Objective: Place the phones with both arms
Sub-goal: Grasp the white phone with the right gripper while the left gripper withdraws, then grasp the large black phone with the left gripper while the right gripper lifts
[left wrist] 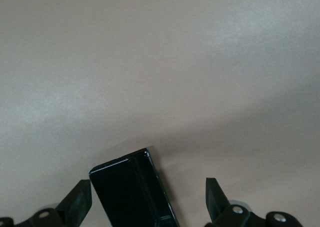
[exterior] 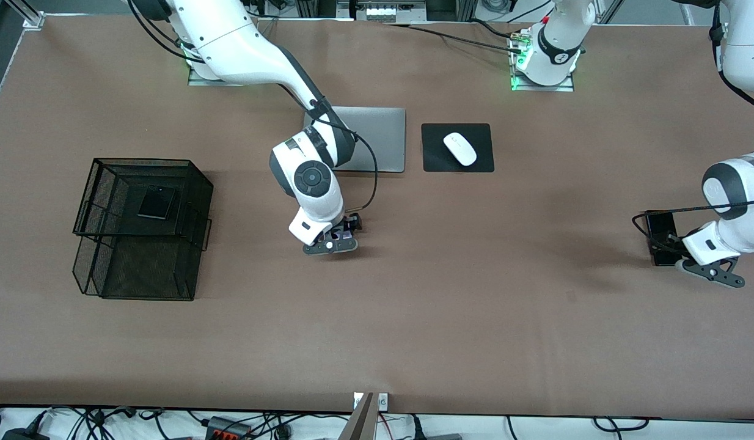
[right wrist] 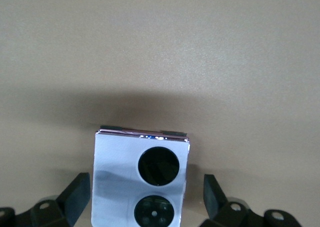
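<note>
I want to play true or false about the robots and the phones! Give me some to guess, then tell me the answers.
1. A black flip phone sits in the mesh basket. True.
2. The right gripper is open around the lavender phone. True.
3. The mouse sits on the laptop. False: it sits on a black mouse pad.
4. The left gripper is squeezed shut. False: it is open around the long black phone.
</note>
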Robot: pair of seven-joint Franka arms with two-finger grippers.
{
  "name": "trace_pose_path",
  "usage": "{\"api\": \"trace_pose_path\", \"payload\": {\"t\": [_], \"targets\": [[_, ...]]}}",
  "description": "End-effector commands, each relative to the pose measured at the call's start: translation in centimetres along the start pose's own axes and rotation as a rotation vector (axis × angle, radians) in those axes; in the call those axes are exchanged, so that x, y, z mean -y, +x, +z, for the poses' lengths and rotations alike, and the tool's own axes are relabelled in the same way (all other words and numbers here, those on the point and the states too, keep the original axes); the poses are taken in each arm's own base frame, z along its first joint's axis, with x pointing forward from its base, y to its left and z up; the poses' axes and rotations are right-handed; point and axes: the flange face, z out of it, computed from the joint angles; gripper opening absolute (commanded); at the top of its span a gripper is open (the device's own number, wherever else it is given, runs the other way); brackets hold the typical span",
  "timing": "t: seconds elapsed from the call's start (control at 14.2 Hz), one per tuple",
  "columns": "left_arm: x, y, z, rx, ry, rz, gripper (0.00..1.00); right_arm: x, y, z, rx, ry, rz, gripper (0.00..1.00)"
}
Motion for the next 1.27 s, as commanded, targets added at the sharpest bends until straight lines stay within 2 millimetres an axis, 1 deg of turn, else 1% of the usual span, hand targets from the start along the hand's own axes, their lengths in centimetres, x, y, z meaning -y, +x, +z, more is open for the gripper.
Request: {"api": "trace_pose_path", "payload": {"t": [0.0,0.14,0.21,0.28,0.35,0.42,0.49,0.56,0.7,0.78,0.85,0.92,0.99,1.06,1.2], "targets": [[2.1,-1.3,-0.4,-0.064,-0.057,-0.066,1.00,0.6,0.4,0.3,-0.002,0.018,0.043,1.00],[3.2,-2.2,-0.3,-0.061,-0.050,-0.091,1.00,0.7,0.5,0.9,0.010,0.038,0.070,1.00],[3.5,-2.6,0.0,-0.058,-0.046,-0.094,1.00,0.8,0.5,1.1,0.011,0.046,0.074,1.00],[4.1,-3.2,0.8,-0.055,-0.039,-0.100,1.00,0.8,0.5,1.2,0.003,0.050,0.075,1.00],[4.0,-3.6,1.7,-0.041,-0.038,-0.106,1.00,0.8,0.5,1.4,0.005,0.050,0.075,1.00],[3.8,-4.5,2.8,-0.034,-0.037,-0.120,0.99,0.8,0.4,1.7,0.009,0.048,0.076,1.00],[4.2,-5.6,3.5,-0.042,-0.010,-0.147,0.98,0.7,0.5,1.8,0.008,0.046,0.077,1.00],[3.9,-6.2,4.2,-0.045,-0.005,-0.158,0.98,0.8,0.4,1.9,0.008,0.047,0.076,1.00],[3.3,-6.8,4.9,-0.030,-0.015,-0.238,1.00,0.7,0.4,2.1,0.009,0.045,0.077,1.00],[2.9,-7.0,5.1,-0.022,-0.023,-0.267,1.00,0.7,0.4,2.1,0.009,0.046,0.073,0.98],[2.8,-7.0,4.8,-0.020,-0.025,-0.294,1.00,0.7,0.4,2.1,0.009,0.046,0.072,0.75],[2.5,-6.9,4.7,-0.007,-0.035,-0.322,1.00,0.7,0.5,1.9,0.008,0.047,0.066,0.56],[2.3,-7.0,4.8,0.007,-0.045,-0.332,1.00,0.5,0.6,1.5,0.010,0.047,0.066,0.43],[2.2,-6.9,4.8,0.008,-0.046,-0.332,1.00,0.7,0.7,1.0,0.003,0.052,0.066,0.37],[2.1,-7.0,5.2,0.012,-0.048,-0.334,1.00,0.5,1.4,-0.8,-0.019,0.063,0.069,0.35]]}}
